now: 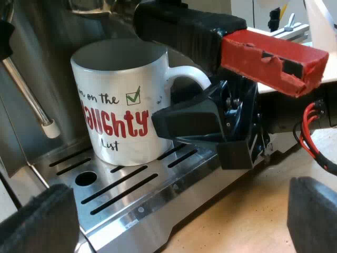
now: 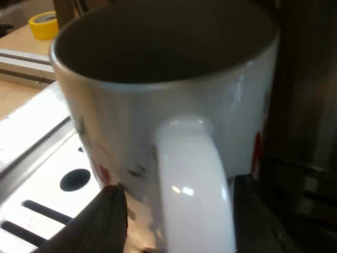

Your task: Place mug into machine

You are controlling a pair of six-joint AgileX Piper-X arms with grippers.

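A white mug [image 1: 118, 100] with red "Naughty List" lettering stands upright on the espresso machine's slotted metal drip tray [image 1: 131, 190]. Directly over it, the holder's dark handle with its red end [image 1: 271, 60] sticks out from the machine's front. My right gripper [image 1: 179, 108] is at the mug's handle [image 1: 187, 74]. Seen up close, its two fingers [image 2: 105, 221] straddle the handle [image 2: 192, 179], with a visible gap on one side, so the right gripper [image 2: 179, 224] is open. My left gripper [image 1: 174, 221] hangs open off the tray's edge, its pads [image 1: 39, 221] wide apart with nothing between.
The machine's steam wand [image 1: 31, 100] slants down beside the mug. A wooden tabletop [image 1: 253, 211] lies beyond the tray's edge. A yellow roll of tape [image 2: 42, 23] sits on the table past the mug.
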